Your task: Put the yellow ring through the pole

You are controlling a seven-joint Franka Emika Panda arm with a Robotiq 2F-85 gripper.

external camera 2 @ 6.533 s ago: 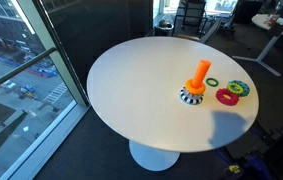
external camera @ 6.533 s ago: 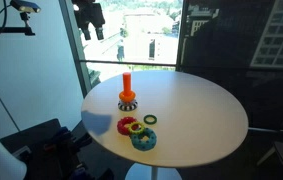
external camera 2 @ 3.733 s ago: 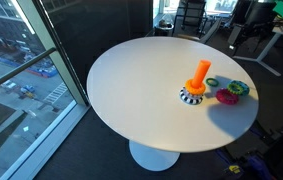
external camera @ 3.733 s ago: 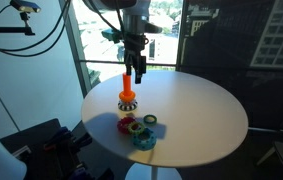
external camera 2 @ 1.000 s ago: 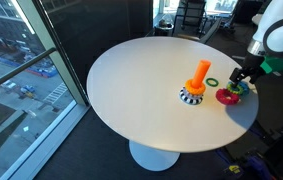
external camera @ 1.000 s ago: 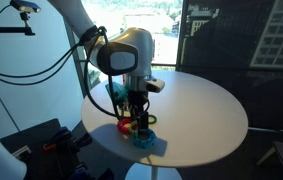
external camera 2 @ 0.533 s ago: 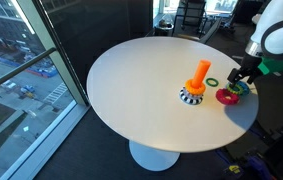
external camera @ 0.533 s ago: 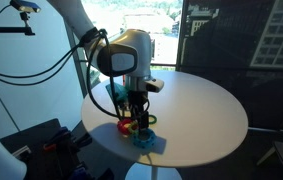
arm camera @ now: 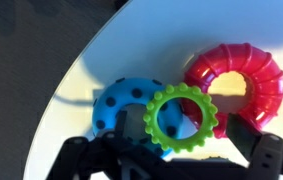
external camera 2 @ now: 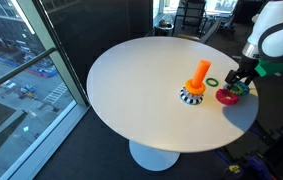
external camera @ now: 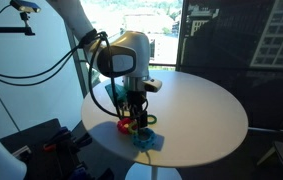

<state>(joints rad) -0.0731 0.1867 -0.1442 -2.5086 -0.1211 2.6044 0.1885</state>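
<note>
**Jaws poised over the yellow ring**

The yellow ring (arm camera: 184, 115) lies flat near the edge of the white desk (external camera 2: 131, 80). It rests partly on a blue dotted ring (arm camera: 121, 100) and partly on a red ring (arm camera: 243, 80). In the wrist view the jaws look open, one dark finger on each side of the ring, and neither seems to press on it yet. The pole (external camera 2: 201, 75) stands upright on its round base, near the cluster of rings but clear of it.

The ring looks like light, stiff plastic, so it should lift with little force and hold its shape. Its smooth surface may slip, though the toothed edge gives the fingers something to catch. Pinching across the outer edge seems the best hold. That leaves the centre hole free for the pole, and the fingers should stay off the blue ring underneath.
</note>
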